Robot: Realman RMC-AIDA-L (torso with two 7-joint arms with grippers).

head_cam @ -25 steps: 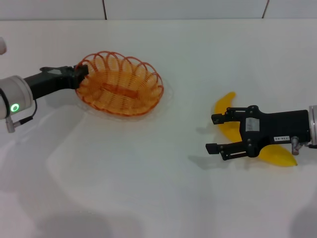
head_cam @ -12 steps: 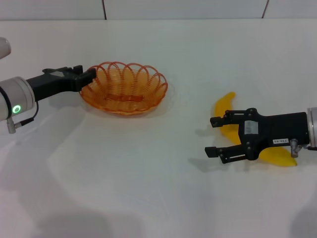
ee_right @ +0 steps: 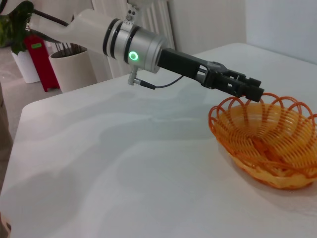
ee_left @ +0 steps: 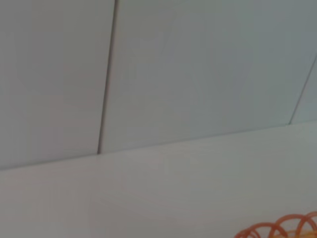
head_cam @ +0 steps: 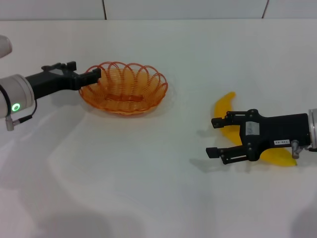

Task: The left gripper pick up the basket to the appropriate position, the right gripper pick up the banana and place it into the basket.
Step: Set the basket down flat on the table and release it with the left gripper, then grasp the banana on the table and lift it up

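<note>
Orange basket (head_cam: 124,94) rim is being released by left end effector (head_cam: 94,75); right end effector (head_cam: 214,137) spreads apart over banana (head_cam: 225,111).

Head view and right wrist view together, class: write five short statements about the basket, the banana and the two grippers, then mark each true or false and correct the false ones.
1. The basket holds the banana. False: the basket has no banana in it; the banana lies on the table.
2. The left gripper is at the basket's rim. True.
3. The right gripper is open. True.
4. The right gripper is over the basket. False: it is at the banana, well apart from the basket.
5. The basket is made of orange wire loops. True.
</note>
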